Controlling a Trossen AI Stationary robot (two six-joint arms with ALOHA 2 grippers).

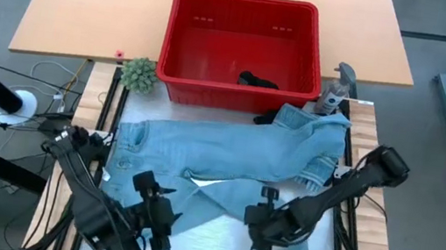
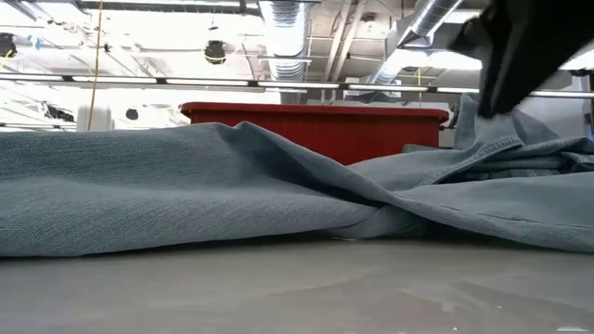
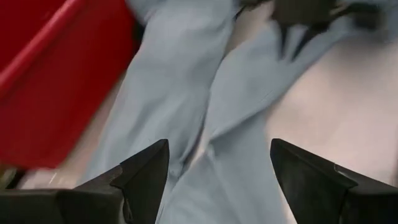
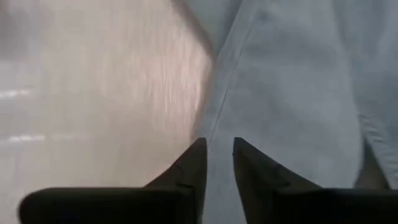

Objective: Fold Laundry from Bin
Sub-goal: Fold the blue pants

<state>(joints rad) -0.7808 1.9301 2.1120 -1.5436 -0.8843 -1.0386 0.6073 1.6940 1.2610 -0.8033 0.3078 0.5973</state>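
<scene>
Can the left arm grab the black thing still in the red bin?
Probably not right away. The left gripper hangs open over the jeans, and the black cloth lies in the bin beyond them, across the table.

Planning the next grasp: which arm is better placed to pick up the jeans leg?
Right. Its claw, nearly shut, hovers above the leg's edge. The left claw is open, above the legs' fork.

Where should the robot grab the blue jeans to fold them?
Probably at the waistband end of the jeans, on the left-arm side near the plant. They lie spread flat there, with a thick edge to pinch. Come straight down. The open left gripper hovers over the legs.
</scene>
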